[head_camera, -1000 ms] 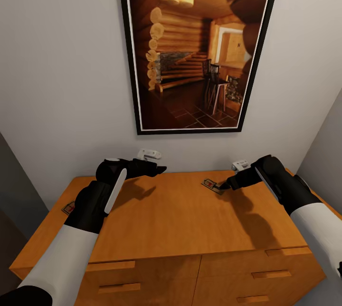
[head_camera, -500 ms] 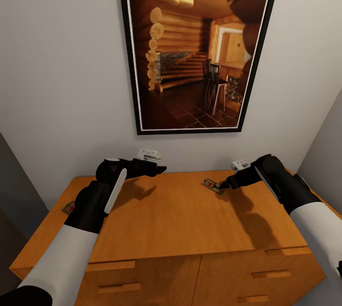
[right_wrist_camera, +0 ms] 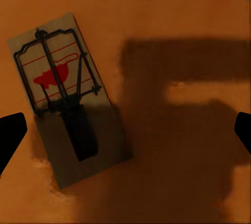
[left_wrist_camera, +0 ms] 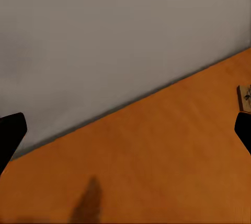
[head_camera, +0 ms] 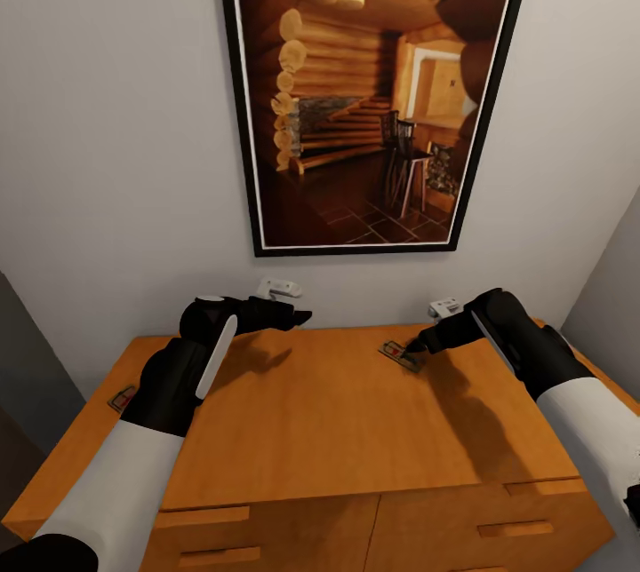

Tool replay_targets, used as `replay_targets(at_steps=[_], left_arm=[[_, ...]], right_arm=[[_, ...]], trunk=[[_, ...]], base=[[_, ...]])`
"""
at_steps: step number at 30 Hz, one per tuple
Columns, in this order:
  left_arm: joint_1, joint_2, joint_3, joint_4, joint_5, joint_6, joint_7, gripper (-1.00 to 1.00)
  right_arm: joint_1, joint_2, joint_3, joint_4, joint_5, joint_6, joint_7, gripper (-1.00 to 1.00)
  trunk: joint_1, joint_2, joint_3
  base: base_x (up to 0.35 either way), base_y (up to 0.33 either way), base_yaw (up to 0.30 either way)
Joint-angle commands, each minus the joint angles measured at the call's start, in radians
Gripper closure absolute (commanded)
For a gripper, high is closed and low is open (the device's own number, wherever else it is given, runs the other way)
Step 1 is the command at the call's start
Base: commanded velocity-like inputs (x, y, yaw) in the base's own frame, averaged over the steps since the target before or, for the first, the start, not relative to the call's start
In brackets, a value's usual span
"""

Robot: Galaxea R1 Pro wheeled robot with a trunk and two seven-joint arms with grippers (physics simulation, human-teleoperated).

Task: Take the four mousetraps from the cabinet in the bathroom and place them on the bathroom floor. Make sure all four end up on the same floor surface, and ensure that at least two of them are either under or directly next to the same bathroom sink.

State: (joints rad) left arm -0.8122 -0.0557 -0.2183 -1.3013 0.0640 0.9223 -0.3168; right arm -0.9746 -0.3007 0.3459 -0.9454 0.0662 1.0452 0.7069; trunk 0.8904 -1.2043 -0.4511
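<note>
Whole head view has shifted since a moment ago: cabinet [head_camera: 356, 412] sits lower, picture [head_camera: 364, 92] larger. Camera moved; right arm has shifted slightly left. Grasp not started.

Right fingers [right_wrist_camera: 125, 130] spread wide, tips at both frame edges, holding nothing. Mousetrap [right_wrist_camera: 65, 98] lies flat on the surface between them, nearer one tip, long axis diagonal, red mark at the far end.

Left fingers [left_wrist_camera: 125, 130] also spread, empty. Another trap [head_camera: 121, 397] beyond the left elbow, near the cabinet's edge.

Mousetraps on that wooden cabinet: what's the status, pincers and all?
Right pincer open, poised at a mousetrap, not gripping. Left pincer open, empty. Second mousetrap near cabinet's left edge. Nothing in the way.
</note>
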Motion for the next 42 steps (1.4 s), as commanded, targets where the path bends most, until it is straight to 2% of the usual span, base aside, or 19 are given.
replay_targets(at_steps=[1, 8, 42], left_arm=[[-0.001, 0.000, 0.000, 0.000, 0.007, 0.006, 0.002, -1.00], [-0.001, 0.000, 0.000, 0.000, 0.007, 0.006, 0.002, -1.00], [-0.001, 0.001, 0.000, 0.000, 0.006, 0.004, 0.004, -1.00]], right_arm=[[-0.001, 0.001, 0.002, -0.001, 0.008, 0.002, 0.006, -1.00], [-0.001, 0.017, 0.003, -0.001, 0.011, 0.002, 0.002, -1.00], [-0.001, 0.037, 0.009, -0.001, 0.017, 0.002, -0.001, -1.00]], trunk=[[0.000, -0.001, -0.001], [0.000, -0.001, -0.001], [0.000, -0.001, -0.001]], base=[[0.214, 0.000, 0.000], [0.106, 0.000, 0.000], [0.007, 0.000, 0.000]])
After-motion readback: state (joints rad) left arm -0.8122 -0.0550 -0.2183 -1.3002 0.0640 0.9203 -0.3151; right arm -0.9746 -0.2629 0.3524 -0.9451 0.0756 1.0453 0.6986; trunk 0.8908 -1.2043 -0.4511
